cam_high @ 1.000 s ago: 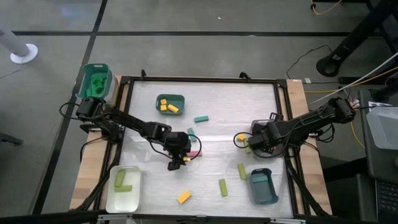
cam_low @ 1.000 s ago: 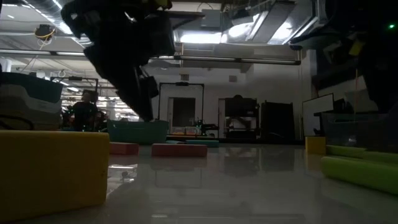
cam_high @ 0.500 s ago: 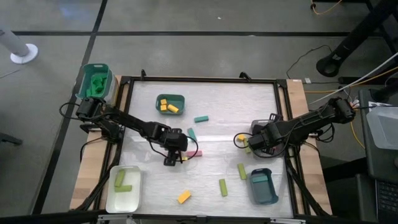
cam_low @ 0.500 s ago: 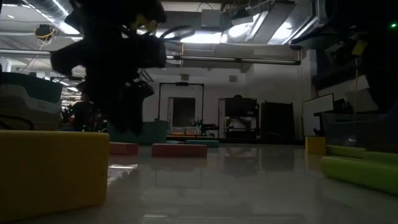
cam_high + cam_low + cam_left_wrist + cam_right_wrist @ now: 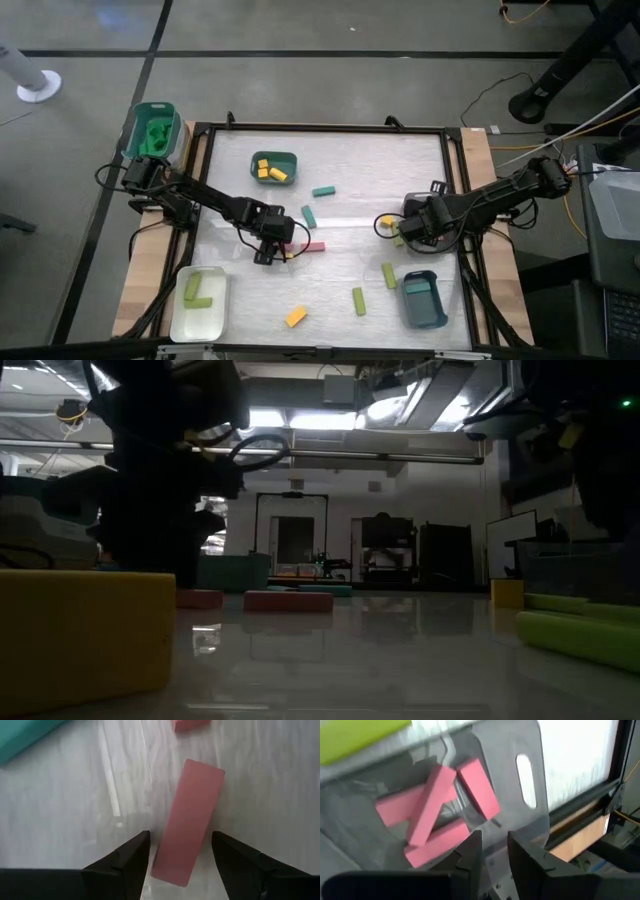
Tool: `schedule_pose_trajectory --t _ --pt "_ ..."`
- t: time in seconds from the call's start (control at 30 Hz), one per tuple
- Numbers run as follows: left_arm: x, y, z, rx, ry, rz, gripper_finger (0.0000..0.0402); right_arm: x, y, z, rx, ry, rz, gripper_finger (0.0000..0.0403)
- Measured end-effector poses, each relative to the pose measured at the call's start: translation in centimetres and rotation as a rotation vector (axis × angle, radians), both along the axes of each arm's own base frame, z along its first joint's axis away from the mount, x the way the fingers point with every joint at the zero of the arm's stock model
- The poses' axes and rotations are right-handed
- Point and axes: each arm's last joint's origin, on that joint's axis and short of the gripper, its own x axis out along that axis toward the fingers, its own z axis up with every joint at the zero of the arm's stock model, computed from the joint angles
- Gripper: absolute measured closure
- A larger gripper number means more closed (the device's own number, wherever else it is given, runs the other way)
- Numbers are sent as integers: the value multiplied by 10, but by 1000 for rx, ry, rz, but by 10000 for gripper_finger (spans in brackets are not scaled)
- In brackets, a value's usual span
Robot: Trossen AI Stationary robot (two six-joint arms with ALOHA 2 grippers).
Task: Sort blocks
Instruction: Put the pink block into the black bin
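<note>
The desk (image 5: 340, 160) carries four trays; the grey tray (image 5: 520, 820) at 3 o'clock holds four pink blocks (image 5: 427, 815). Left tool (image 5: 180, 857), jaws wide, straddles one pink bar (image 5: 192, 815) near centre. Right tool (image 5: 495, 845), jaws narrow, empty, hovers over the grey tray.

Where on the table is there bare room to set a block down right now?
The far right stretch of the table, beyond the teal block, is bare. So is the near strip between the white tray and the yellow block. It is crowded around the left tool and the pink block.
</note>
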Motion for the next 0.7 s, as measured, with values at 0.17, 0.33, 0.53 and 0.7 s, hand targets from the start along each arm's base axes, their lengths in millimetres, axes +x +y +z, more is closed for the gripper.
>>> schedule_pose_trajectory --t 0.17,0.33,0.53,0.7 --pt "-2 0 -2 -1 6 7 238 11 2 -2 6 -95 84 308" --pt "0 0 -2 -46 -24 43 317 34 8 -2 13 -297 222 308" --pt "8 -4 0 -153 -88 88 321 63 17 6 32 -548 404 308" --pt "21 -11 8 -342 -215 21 321 81 23 17 38 -744 482 308"
